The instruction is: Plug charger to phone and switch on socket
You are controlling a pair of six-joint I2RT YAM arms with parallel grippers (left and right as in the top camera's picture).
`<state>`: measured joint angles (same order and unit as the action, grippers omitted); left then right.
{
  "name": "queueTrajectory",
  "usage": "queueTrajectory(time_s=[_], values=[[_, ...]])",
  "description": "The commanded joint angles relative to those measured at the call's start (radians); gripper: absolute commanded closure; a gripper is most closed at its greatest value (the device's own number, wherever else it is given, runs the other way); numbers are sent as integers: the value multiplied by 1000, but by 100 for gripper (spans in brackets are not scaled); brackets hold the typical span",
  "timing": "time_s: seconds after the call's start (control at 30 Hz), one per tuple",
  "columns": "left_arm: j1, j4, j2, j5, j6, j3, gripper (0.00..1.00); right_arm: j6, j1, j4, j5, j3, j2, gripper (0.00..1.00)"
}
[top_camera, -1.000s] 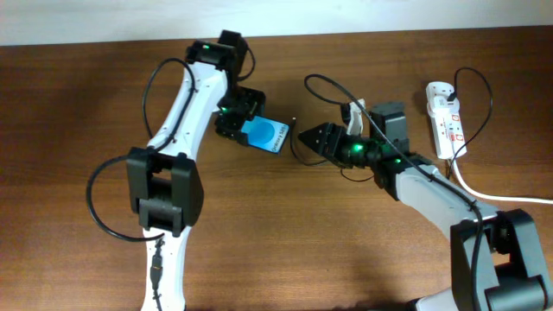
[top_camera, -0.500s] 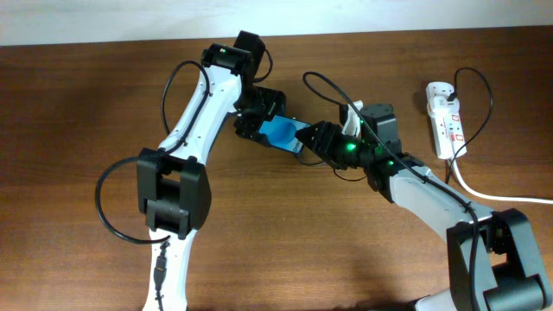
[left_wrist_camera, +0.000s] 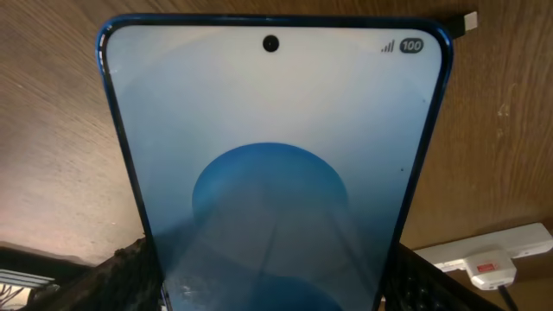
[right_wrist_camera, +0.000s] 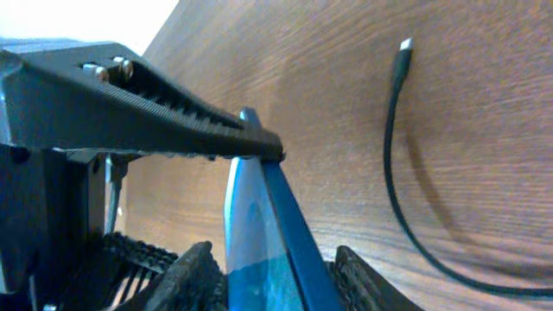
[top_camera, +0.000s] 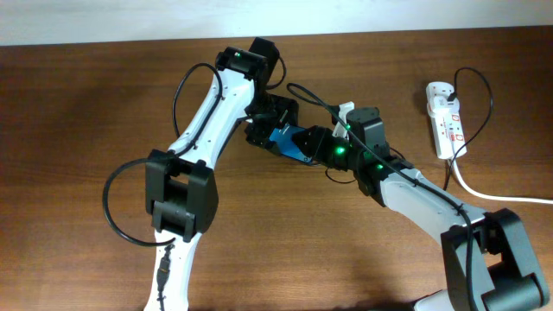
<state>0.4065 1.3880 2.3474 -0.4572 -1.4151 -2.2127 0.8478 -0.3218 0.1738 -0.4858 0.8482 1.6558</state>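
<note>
The phone (top_camera: 285, 138) is well apart from the socket (top_camera: 446, 117), near the middle of the table (top_camera: 86, 130), and is held up off the wood. The left gripper (top_camera: 273, 128) has hold of it on the side away from the socket. In the left wrist view its dark fingers (left_wrist_camera: 130, 263) press in on both long edges of the phone, whose lit blue screen with a camera dot at the top fills the frame.

The right gripper (top_camera: 309, 145) meets the phone from the socket's side. In the right wrist view its jaws stand a little apart, with the phone's end on edge between them. I cannot tell whether they press on the phone or only straddle it. One ribbed finger (right_wrist_camera: 147, 108) of the left gripper lies along the phone's upper edge there.

The charger (right_wrist_camera: 390, 164) is plugged into the socket. Its thin black cable curves up to a small plug tip that is bare and clear of the phone. The socket lies flat near the table's edge, with its red-marked switches facing up and its thick white cord trailing off toward the right arm's base.
</note>
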Motion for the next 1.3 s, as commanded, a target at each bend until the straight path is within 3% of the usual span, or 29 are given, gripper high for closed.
queueTrajectory(time_s=[0.0, 0.67, 1.27], values=[[0, 5, -5, -22, -5, -23, 100, -29, -5, 10, 27, 8, 3, 59], [0, 12, -5, -22, -5, -23, 100, -20, -31, 7, -19, 8, 3, 66], [-2, 12, -5, -23, -5, -23, 100, -20, -31, 8, -34, 8, 3, 92]])
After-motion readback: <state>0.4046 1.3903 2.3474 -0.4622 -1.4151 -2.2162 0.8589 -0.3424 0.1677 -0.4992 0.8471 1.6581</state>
